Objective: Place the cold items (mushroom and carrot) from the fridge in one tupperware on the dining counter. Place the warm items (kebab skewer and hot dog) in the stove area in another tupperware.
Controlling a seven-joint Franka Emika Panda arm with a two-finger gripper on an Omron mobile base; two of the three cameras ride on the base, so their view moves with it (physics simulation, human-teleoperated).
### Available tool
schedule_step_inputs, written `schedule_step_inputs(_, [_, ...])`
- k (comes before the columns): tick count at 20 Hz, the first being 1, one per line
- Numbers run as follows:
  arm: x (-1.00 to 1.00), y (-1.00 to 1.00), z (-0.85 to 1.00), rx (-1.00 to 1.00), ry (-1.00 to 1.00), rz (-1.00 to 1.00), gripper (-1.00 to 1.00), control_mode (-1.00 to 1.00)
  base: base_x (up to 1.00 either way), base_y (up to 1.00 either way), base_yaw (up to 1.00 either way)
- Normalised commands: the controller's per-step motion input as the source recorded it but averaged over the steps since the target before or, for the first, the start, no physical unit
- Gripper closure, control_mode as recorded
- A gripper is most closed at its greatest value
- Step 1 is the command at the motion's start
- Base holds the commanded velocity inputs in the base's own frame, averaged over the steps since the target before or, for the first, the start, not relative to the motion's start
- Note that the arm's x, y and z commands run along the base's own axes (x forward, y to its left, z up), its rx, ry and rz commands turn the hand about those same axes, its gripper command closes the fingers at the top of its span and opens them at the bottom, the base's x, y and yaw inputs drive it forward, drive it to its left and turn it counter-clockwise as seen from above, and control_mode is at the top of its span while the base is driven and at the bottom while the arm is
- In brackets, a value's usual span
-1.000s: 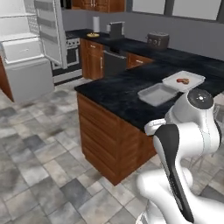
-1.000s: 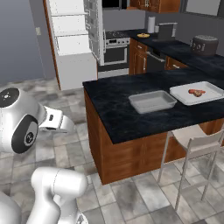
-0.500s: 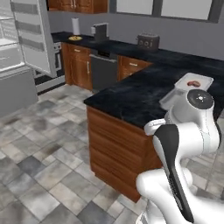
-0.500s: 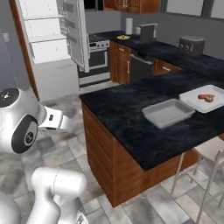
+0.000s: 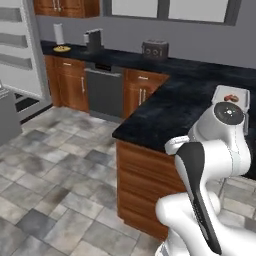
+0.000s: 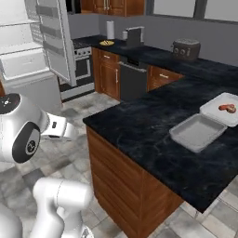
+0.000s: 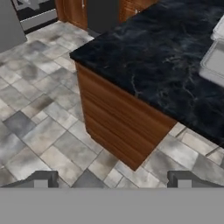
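In the hand view my gripper [image 7: 113,180] hangs open over the tiled floor, off the corner of the dining counter [image 7: 153,52], with nothing between its fingertips [image 7: 42,179]. The black counter [image 6: 148,125] carries two pale-grey tupperwares. The nearer one [image 6: 197,132] is empty. The farther one [image 6: 224,109] holds a small reddish-brown food item I cannot identify; it shows again past my arm [image 5: 231,98]. An edge of the nearer tupperware [image 7: 214,61] reaches into the hand view. The fridge [image 6: 23,42] stands open at the left, white shelves showing. Mushroom, carrot, hot dog and kebab skewer are not identifiable.
The open fridge door [image 6: 55,39] juts toward the stove [image 6: 83,58]. A back counter carries a yellow plate [image 6: 106,42], a coffee machine [image 6: 135,35] and a toaster [image 6: 186,48]. Grey tiled floor [image 5: 55,175] lies open between fridge and dining counter. Wooden cabinets [image 5: 137,92] line the back wall.
Both base views have swung right and closer: the fridge has slid to the left edge and the dining counter's corner has come nearer. The gripper stays open.
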Motion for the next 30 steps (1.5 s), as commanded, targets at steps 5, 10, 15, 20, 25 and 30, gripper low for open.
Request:
schedule_step_inputs(5, [0.00,0.00,0.00,0.00,0.00,0.00,-1.00,1.00,0.49,1.00,-0.39])
schedule_step_inputs(10, [0.00,0.00,0.00,0.00,0.00,0.00,-1.00,1.00,0.47,1.00,-0.39])
schedule_step_inputs(15, [0.00,0.00,0.00,0.00,0.00,0.00,-1.00,1.00,0.46,1.00,-0.38])
schedule_step_inputs(20, [0.00,0.00,0.00,0.00,0.00,0.00,-1.00,1.00,0.46,1.00,-0.40])
schedule_step_inputs(25, [0.00,0.00,0.00,0.00,0.00,0.00,-1.00,1.00,0.48,1.00,-0.40])
schedule_step_inputs(30, [0.00,0.00,0.00,0.00,0.00,0.00,-1.00,1.00,0.74,1.00,-0.38])
